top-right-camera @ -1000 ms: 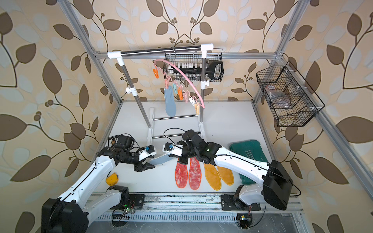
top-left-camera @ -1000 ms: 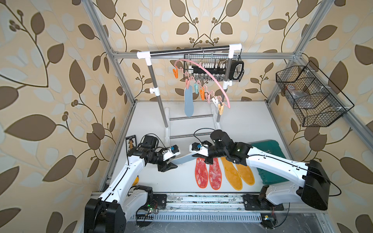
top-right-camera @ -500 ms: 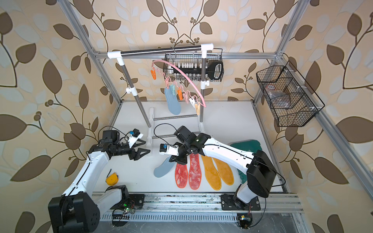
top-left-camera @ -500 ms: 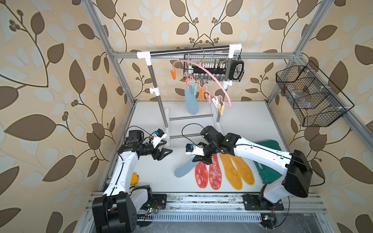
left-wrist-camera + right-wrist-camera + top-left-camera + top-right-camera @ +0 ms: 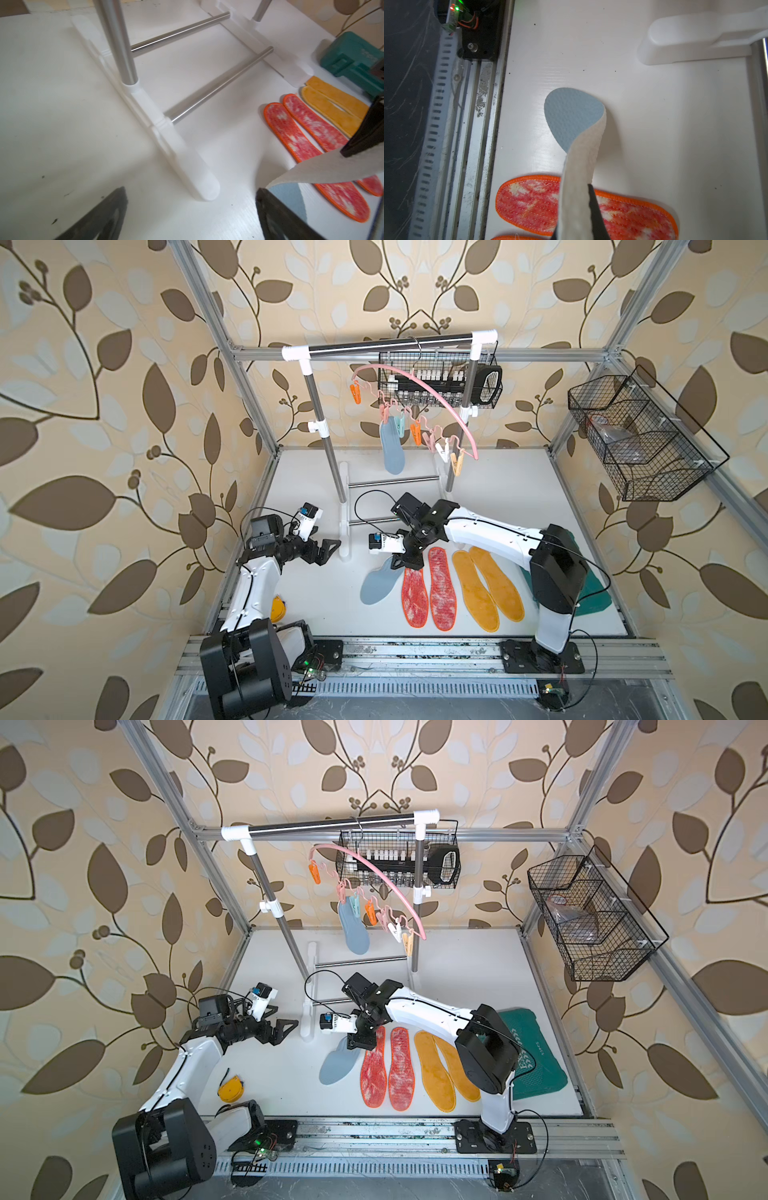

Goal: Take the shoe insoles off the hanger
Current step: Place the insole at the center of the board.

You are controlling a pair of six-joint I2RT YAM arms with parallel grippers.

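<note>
Rack (image 5: 390, 348): silver steel, white joints. Hanger (image 5: 440, 400) on the rack: pink; clips (image 5: 355, 391) orange, teal, pink, white; hanging insole (image 5: 392, 448) grey-blue. Before the rack: single insole (image 5: 571, 116) grey-blue, white underside; red pair (image 5: 441, 589) mottled red-and-white, orange rims; yellow pair (image 5: 473, 589) orange-yellow; case (image 5: 536, 1056) dark green

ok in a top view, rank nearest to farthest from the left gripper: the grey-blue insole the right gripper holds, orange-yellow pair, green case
1. held grey-blue insole, row's near end
2. orange-yellow pair, mid-row
3. green case, far side
</note>
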